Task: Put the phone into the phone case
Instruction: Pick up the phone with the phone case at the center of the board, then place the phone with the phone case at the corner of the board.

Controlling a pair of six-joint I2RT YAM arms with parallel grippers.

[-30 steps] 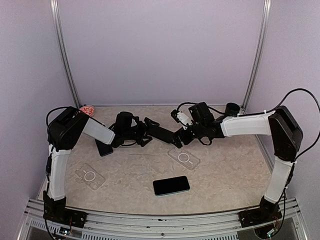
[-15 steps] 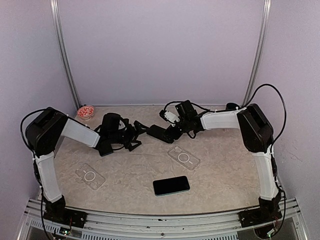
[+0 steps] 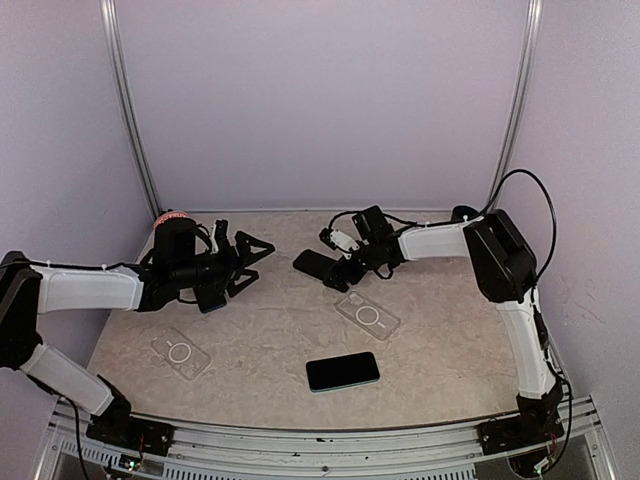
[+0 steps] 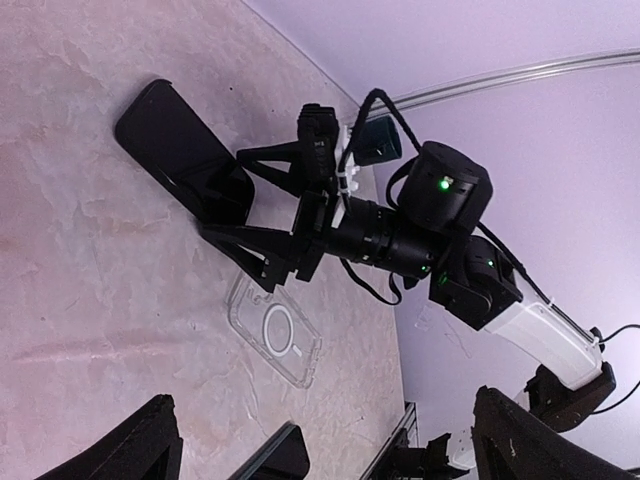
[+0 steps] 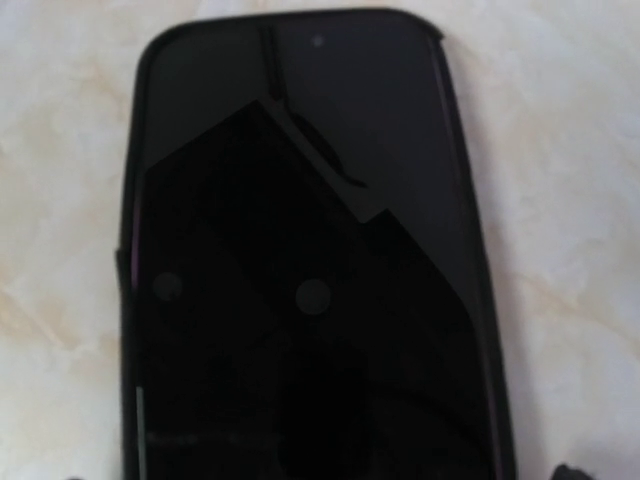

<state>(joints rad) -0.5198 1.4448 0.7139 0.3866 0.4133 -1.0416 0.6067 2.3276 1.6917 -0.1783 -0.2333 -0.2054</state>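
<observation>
The left arm [image 3: 85, 288] reaches well above the table [image 3: 270, 335] from the left edge, its wrist in front of a reddish bowl [image 3: 171, 215] at the back. Near the front left a clear case [image 3: 181, 352] lies flat, with a white ring at its middle. The left gripper [image 3: 260, 260] points right with its jaws spread wide and nothing between them; in its own view its fingers [image 4: 130, 450] show only at the bottom corners. The phone [image 3: 342, 371], dark screen up with a teal edge, lies flat near the front middle, apart from both cases and both grippers. Behind it a black phone [image 3: 312, 264] lies flat on the table. The right gripper [image 4: 225, 192] is spread wide, one finger on each side of the end nearest it; whether they touch it I cannot tell. In the right wrist view this black phone fills nearly the whole picture. A second clear case [image 3: 367, 316] lies just in front of that gripper, between it and the phone. A dark cup [image 3: 463, 213] stands at the back right corner
</observation>
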